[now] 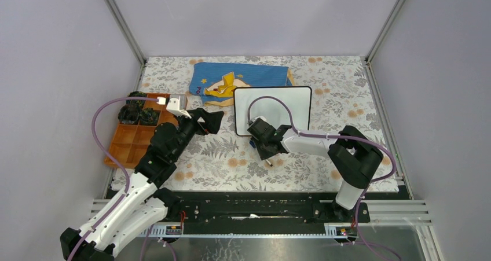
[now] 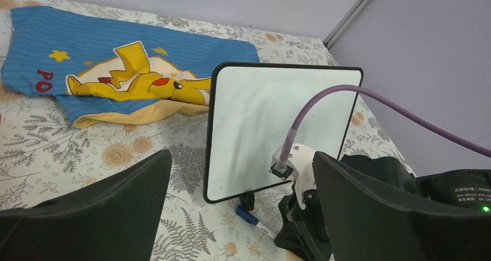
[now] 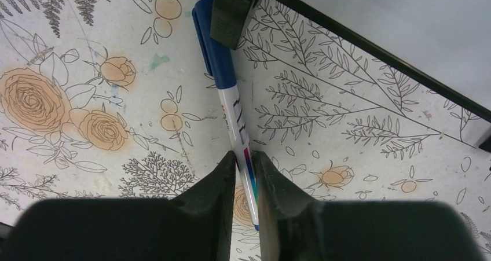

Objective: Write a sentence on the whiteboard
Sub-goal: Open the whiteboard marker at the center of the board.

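Right wrist: right tool (image 3: 244,157) apparently grasps marker (image 3: 228,90) on floral cloth (image 3: 87,52); left tool (image 2: 240,168) released.

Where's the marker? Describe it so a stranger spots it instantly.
Find the whiteboard mid-table. On the floral cloth at its near edge lies the marker, gripped by the right claw. It is the one slim stick there, blue-capped with a white barrel.

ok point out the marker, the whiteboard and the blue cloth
marker (image 3: 234,107): right wrist view, on its white barrel
whiteboard (image 1: 298,102): top external view, on the bare white panel
blue cloth (image 2: 87,35): left wrist view, on the striped blue part
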You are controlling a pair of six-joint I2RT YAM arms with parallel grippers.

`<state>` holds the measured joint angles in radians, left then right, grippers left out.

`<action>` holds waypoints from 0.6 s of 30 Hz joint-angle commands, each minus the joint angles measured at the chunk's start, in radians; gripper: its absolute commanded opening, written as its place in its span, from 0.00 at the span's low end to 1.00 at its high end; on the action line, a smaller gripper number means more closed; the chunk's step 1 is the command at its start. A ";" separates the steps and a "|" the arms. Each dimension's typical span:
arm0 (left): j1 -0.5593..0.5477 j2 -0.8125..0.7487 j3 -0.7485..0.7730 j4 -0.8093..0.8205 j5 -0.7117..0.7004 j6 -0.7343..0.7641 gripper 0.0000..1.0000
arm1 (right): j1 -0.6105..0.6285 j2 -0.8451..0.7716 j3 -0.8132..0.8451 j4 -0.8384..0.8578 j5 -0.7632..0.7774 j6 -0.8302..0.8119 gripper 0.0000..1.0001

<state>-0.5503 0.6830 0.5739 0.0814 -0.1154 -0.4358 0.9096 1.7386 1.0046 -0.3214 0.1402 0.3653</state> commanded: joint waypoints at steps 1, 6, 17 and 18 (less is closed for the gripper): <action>-0.007 -0.011 0.029 0.038 0.003 0.017 0.99 | 0.008 0.019 -0.049 0.002 -0.032 0.006 0.18; -0.008 -0.011 0.029 0.037 0.001 0.019 0.99 | 0.022 -0.039 -0.079 -0.003 -0.039 0.012 0.01; -0.008 -0.003 0.028 0.038 -0.006 0.022 0.99 | 0.045 -0.246 -0.129 0.014 -0.075 0.041 0.00; -0.007 -0.003 0.027 0.039 -0.007 0.022 0.99 | 0.047 -0.263 -0.139 0.024 -0.084 0.047 0.00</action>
<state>-0.5503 0.6830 0.5739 0.0818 -0.1158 -0.4351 0.9436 1.5711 0.8806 -0.3138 0.1013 0.3840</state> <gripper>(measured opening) 0.987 0.034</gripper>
